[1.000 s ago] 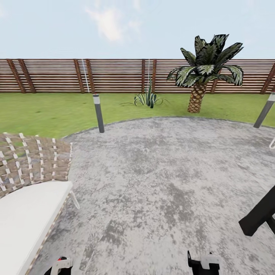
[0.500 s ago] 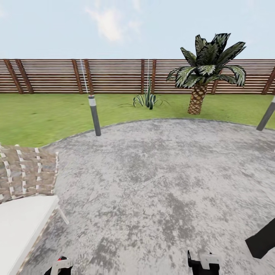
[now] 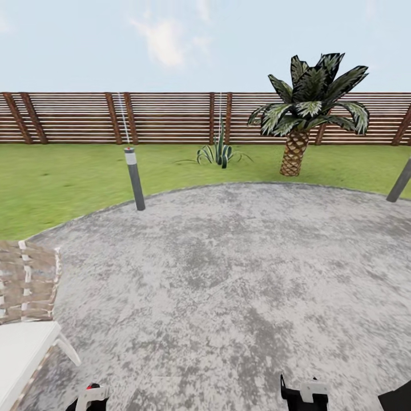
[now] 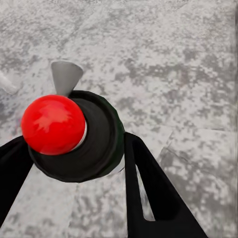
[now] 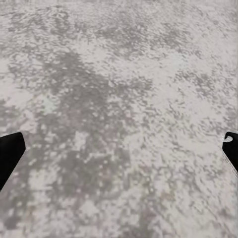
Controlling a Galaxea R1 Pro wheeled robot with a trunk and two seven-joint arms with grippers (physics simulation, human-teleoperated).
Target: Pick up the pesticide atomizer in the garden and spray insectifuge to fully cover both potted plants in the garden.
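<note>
In the left wrist view my left gripper [image 4: 72, 144] is shut on the pesticide atomizer [image 4: 94, 144], a dark green-black bottle seen from above. Its round red top [image 4: 53, 124] and pale grey nozzle [image 4: 65, 77] stand out, and a black finger [image 4: 148, 183] presses on each side of the body. In the right wrist view my right gripper [image 5: 119, 148] is open over bare grey paving, with nothing between its fingers. Both wrists peek in at the bottom edge of the head view, the left [image 3: 91, 397] and the right [image 3: 302, 394]. The potted plants are out of view.
I stand on a round grey patio [image 3: 228, 274] in the garden. A woven chair with a white cushion [image 3: 23, 319] sits at the left. Ahead are two bollard lights [image 3: 135, 180] [image 3: 399, 181], lawn [image 3: 57, 177], a spiky plant [image 3: 220, 153], a palm [image 3: 305, 108] and the slat fence [image 3: 165, 117]. A black shape [image 3: 399, 399] cuts the bottom right corner.
The camera has moved: the chair slides off towards the lower left, the black shape at the right sinks out of frame, and more patio opens ahead. Both wrists keep their places.
</note>
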